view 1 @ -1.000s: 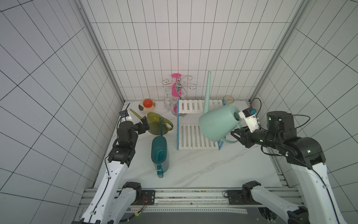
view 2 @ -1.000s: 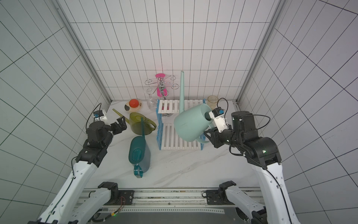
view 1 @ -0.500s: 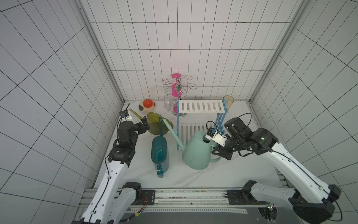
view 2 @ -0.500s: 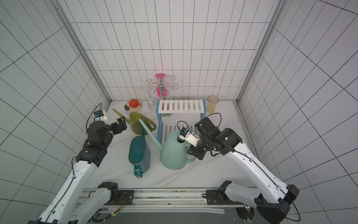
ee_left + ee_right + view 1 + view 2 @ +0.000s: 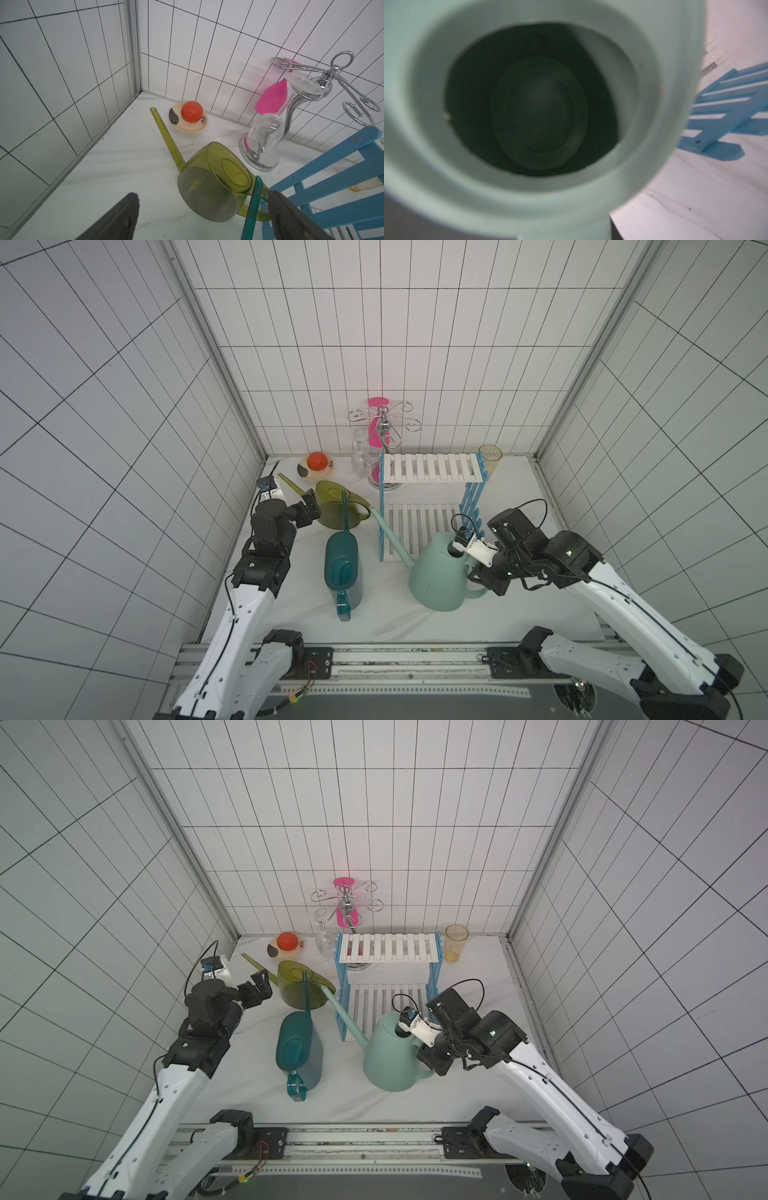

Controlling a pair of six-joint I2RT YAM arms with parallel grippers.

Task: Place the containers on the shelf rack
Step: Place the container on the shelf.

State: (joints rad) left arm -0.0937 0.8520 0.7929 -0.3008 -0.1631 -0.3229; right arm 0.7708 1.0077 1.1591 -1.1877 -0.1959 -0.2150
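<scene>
Your right gripper (image 5: 478, 576) is clamped tight on the handle side of the pale mint watering can (image 5: 436, 576). This can is a smooth, matte, bell-shaped body, upright on the white marble-look bench (image 5: 395, 622) just in front of the shelf rack (image 5: 432, 467), towards the bench's front edge. Whether its base bears on the bench you cannot tell. Its long tapered spout slants up across the rack's near left blue post. The right wrist view looks straight down the round mouth (image 5: 533, 99) into the can's dark inside. Both white slatted tiers of the rack, held between light blue ladder-like side frames (image 5: 471, 497), carry no can. Your left gripper (image 5: 311, 506) stands spread wide with nothing in it, near the left edge. It is just beside the translucent olive-yellow can (image 5: 336, 510), which stands upright with its thin spout aimed at the back left corner. The glossy dark teal can (image 5: 341, 564), a flattened oval, lies lengthwise in front of it, its spout crossing the olive body. Along the back edge stand a saucer with an orange-red fruit (image 5: 316, 466), a chrome curly-armed glass holder (image 5: 384, 423) and a yellowish clear tumbler (image 5: 490, 456).
</scene>
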